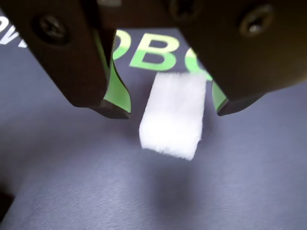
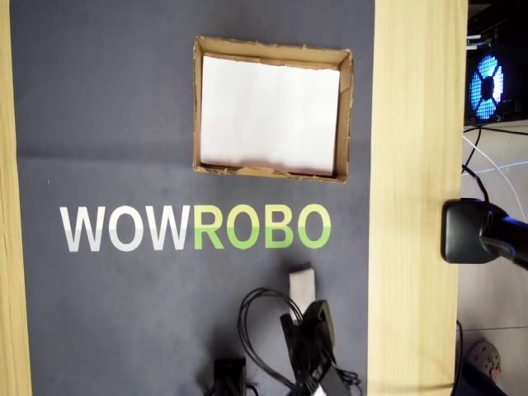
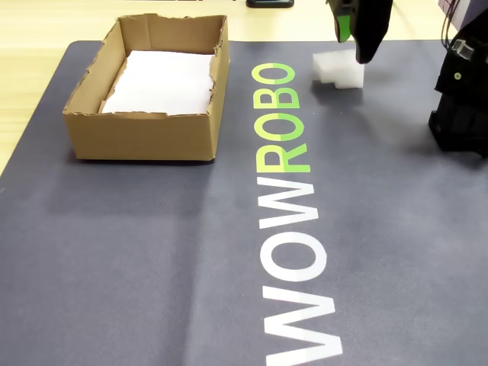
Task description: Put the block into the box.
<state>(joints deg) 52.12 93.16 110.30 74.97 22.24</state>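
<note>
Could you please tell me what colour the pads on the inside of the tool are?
Bright green pads, clearest in the wrist view.

- We see a dark grey mat [image 2: 124, 313] with WOWROBO lettering [image 2: 195, 228] on a light wood table [image 2: 412, 165].
- A blue-lit fan [image 2: 487, 87] glows beyond the table edge.

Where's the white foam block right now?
The block lies on the dark mat, between the open hand's two fingers in the wrist view. In the overhead view it sits below the green ROBO lettering, apart from the box.
</note>
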